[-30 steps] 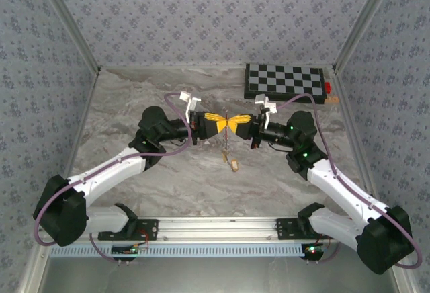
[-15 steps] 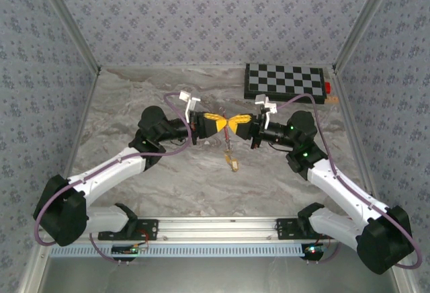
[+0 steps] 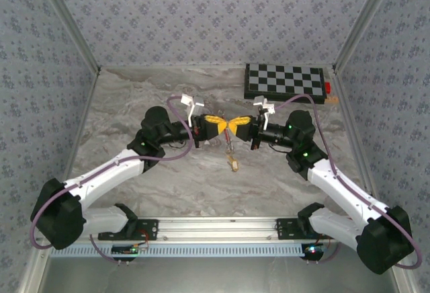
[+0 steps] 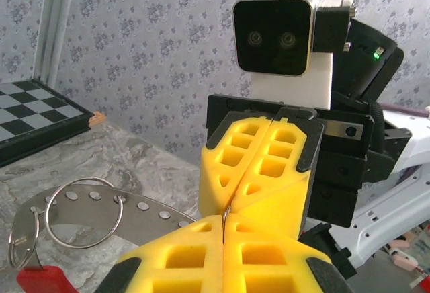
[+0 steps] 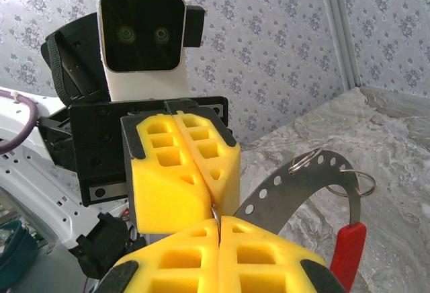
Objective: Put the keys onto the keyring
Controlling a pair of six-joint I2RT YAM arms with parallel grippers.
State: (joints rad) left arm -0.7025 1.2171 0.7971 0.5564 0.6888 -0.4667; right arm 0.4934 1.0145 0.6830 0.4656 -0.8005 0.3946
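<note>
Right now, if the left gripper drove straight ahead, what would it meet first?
The right gripper, almost at once: their yellow tips sit nose to nose, apparently touching.

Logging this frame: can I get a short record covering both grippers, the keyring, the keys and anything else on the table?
left gripper: shut, fingers tip to tip with the right gripper, above mid-table
right gripper: shut, facing the left one
at the tips: a thin metal sliver sits in the seams where the fingers meet; I can't tell what it belongs to
keyring: grey perforated band with a red part, raised beside the fingers, small rings on it
keys: one orange-tan key below the grippers; hanging or lying, I can't tell
other: chessboard at the table's far right
</note>
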